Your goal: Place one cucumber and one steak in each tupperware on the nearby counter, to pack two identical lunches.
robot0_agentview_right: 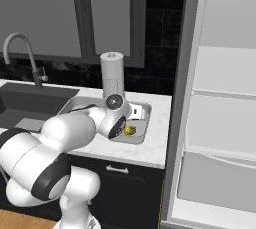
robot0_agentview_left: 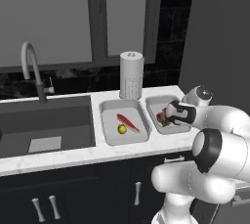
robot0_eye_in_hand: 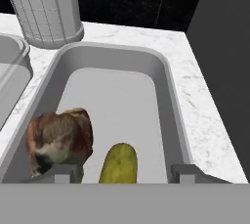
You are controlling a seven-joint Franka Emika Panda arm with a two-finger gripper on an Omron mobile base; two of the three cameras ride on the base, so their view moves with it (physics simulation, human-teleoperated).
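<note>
tupperware [robot0_eye_in_hand: 168,78], smooth grey, holds mottled brown steak [robot0_eye_in_hand: 61,137] beside glossy cucumber [robot0_eye_in_hand: 118,164]; gripper [robot0_eye_in_hand: 124,173] spread open.

Steak [robot0_eye_in_hand: 61,140] beside cucumber [robot0_eye_in_hand: 118,164] in tupperware [robot0_eye_in_hand: 168,100]

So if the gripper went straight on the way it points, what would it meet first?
Most likely the cucumber lying between the open gripper fingertips, then the tray floor; depth is hard to judge.

Left base view looks forward and down from behind-left, right base view from behind-right, both sharing the worktop [robot0_agentview_left: 73,157], hand view sits close over one tupperware [robot0_eye_in_hand: 171,100]
</note>
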